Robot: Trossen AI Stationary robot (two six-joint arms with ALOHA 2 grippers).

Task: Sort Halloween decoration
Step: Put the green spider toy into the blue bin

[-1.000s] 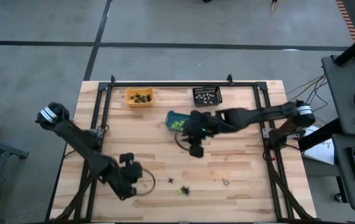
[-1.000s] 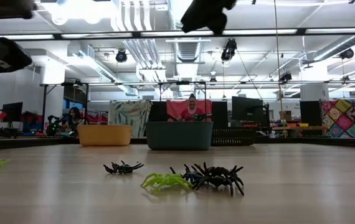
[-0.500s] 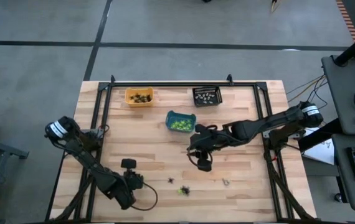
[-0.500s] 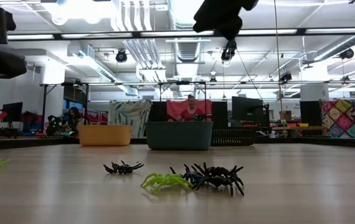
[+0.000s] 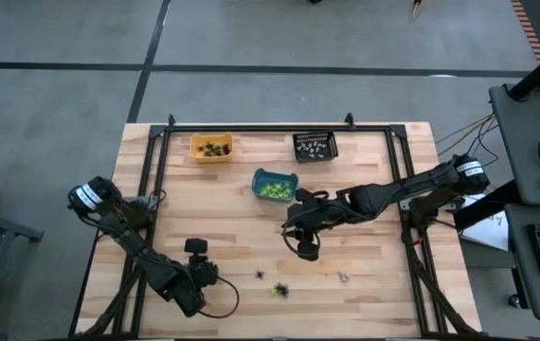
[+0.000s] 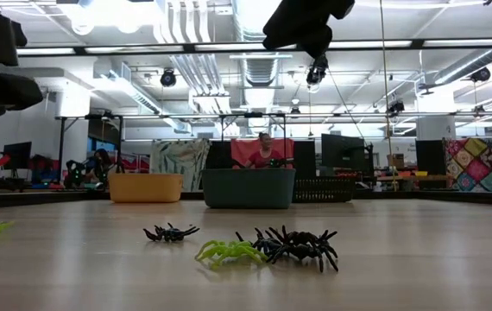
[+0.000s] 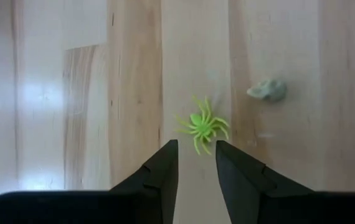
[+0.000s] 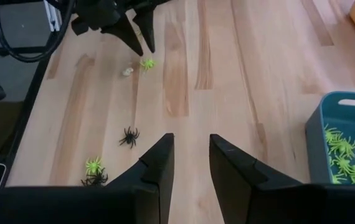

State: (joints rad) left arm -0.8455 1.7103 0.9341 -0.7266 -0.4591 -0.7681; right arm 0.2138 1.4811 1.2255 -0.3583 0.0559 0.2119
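Small plastic spiders lie on the wooden table. A lime green spider [image 7: 201,124] lies flat just beyond the fingertips of my left gripper [image 7: 196,149], which stands open and tipped down over the near left of the table [image 5: 208,277]. A pale grey trinket [image 7: 267,91] lies beside it. Farther right lie a black spider [image 6: 170,232], a green one [image 6: 229,252] and a larger black one [image 6: 298,244]. My right gripper [image 8: 190,142] hangs open and empty above mid-table [image 5: 306,248].
An orange bin [image 5: 211,148] and a black bin [image 5: 315,146] stand at the far edge, and a teal bin [image 5: 275,186] with green spiders stands nearer the middle. Another trinket [image 5: 343,278] lies near the front edge. A dark frame rail [image 5: 156,180] runs along the table's sides.
My right gripper has drawn back from over the teal bin toward the near edge, leaving the bin uncovered. My left arm has sunk toward the table at the near left and its wrist has rolled. The spiders have stayed where they were.
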